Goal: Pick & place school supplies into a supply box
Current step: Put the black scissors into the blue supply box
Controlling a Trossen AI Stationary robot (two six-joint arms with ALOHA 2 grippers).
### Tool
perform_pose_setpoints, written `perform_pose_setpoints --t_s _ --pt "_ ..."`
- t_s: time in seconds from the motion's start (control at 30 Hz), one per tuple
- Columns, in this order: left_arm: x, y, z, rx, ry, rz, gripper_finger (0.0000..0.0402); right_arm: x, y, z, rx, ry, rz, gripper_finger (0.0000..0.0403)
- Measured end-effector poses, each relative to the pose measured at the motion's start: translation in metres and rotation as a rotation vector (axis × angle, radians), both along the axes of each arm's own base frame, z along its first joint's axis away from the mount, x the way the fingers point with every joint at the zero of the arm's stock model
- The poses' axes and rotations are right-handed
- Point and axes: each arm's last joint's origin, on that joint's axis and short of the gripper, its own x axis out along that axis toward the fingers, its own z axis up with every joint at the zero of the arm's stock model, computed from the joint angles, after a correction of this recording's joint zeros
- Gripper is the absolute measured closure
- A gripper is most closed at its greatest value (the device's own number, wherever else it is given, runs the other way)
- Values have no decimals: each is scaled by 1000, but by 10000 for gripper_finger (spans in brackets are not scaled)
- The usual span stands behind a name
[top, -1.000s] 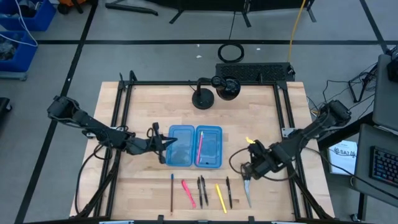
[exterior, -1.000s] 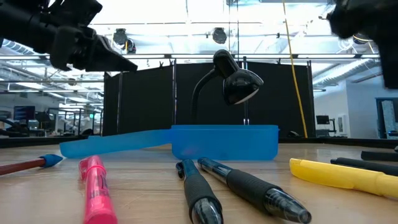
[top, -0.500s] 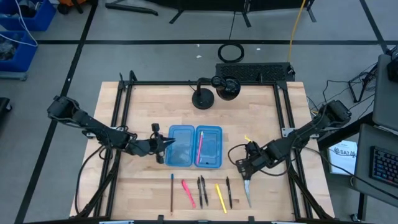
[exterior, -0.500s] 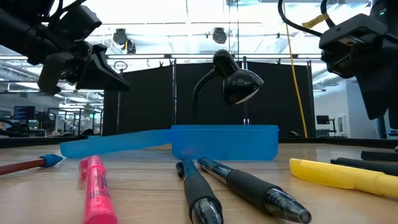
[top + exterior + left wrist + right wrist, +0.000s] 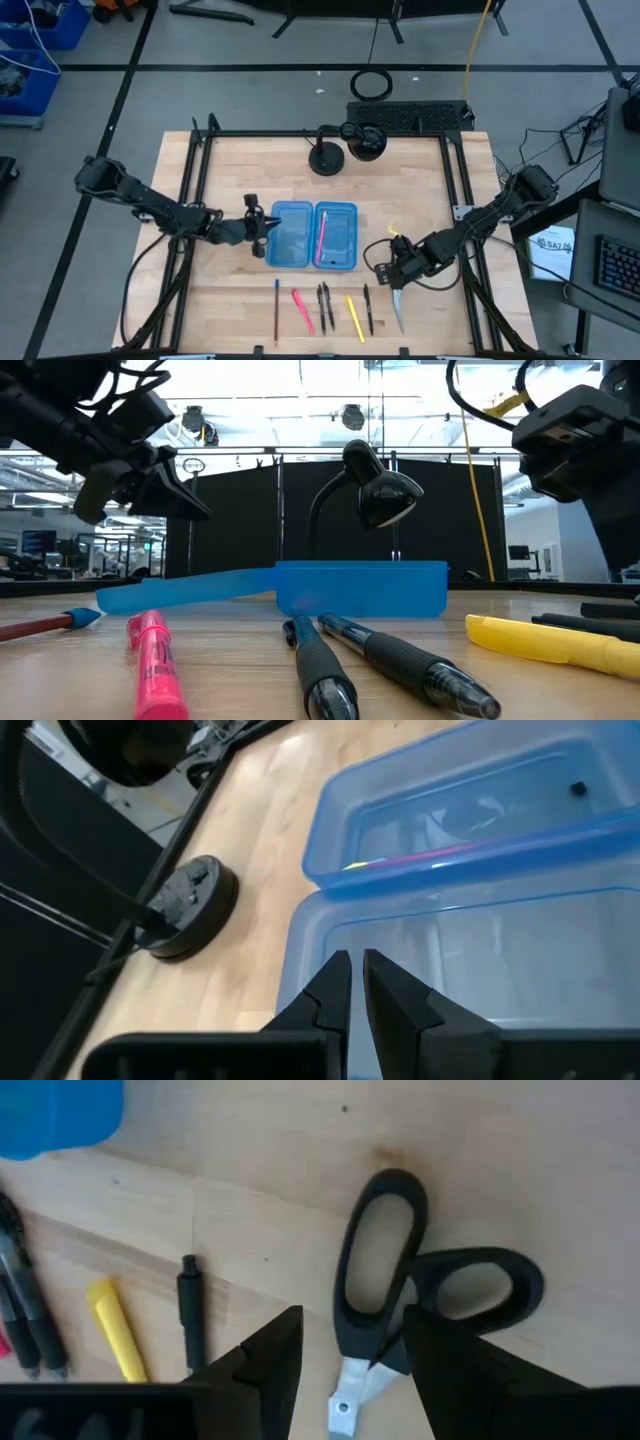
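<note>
On the left you see the left gripper [image 5: 262, 226]. It hangs over the left edge of the supply box [image 5: 315, 236], and its fingers [image 5: 335, 988] are almost together, with only a thin gap, and they hold nothing.

The supply box lies open in the middle of the table [image 5: 420, 170]. It has two halves side by side. In the right half there is one pink pen [image 5: 322, 238]; the left half looks empty from above.

In front of the box, near the front edge of the table, you can count seven supplies in one row. From left to right: one dark pencil [image 5: 277, 307], one pink highlighter [image 5: 302, 310], two black pens [image 5: 325, 306] close together, one yellow highlighter [image 5: 354, 312], one thin black pen [image 5: 367, 308], and one pair of scissors [image 5: 398, 306]. The pieces are near each other but most do not touch.

The right gripper [image 5: 398, 270] is just above the black handles of the scissors [image 5: 400, 1295]. Its fingers [image 5: 265, 1355] are partly open, one on each side of the handles, and nothing is gripped.

Behind the box stands one black desk lamp [image 5: 340, 148]. The wood between the lamp and the box is free, and also the wood to the left of the box under the left arm.

I cannot read any brand or writing on the things.
</note>
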Motion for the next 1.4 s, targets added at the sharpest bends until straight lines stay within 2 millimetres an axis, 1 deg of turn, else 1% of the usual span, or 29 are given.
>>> perform_pose_setpoints --t_s 0.17,0.43,0.73,0.93,1.03,1.17,1.4 --pt "1 3 -1 -39 8 -30 364 -3 0 0 -11 16 6 238" --pt "2 5 -1 -47 8 -25 364 -12 -6 -3 -77 115 7 238" --pt "2 5 -1 -50 7 -25 364 -6 -4 -14 -90 129 24 238" --pt "2 4 -1 -50 7 -25 364 -6 -4 -15 -94 132 35 238" --pt "2 4 -1 -50 7 -25 364 -9 -7 -16 -123 165 72 238" --pt "2 4 -1 -50 7 -26 364 -12 -12 -23 -176 236 164 239" --pt "2 5 -1 -44 9 -29 364 -10 -19 -46 -184 339 351 239"
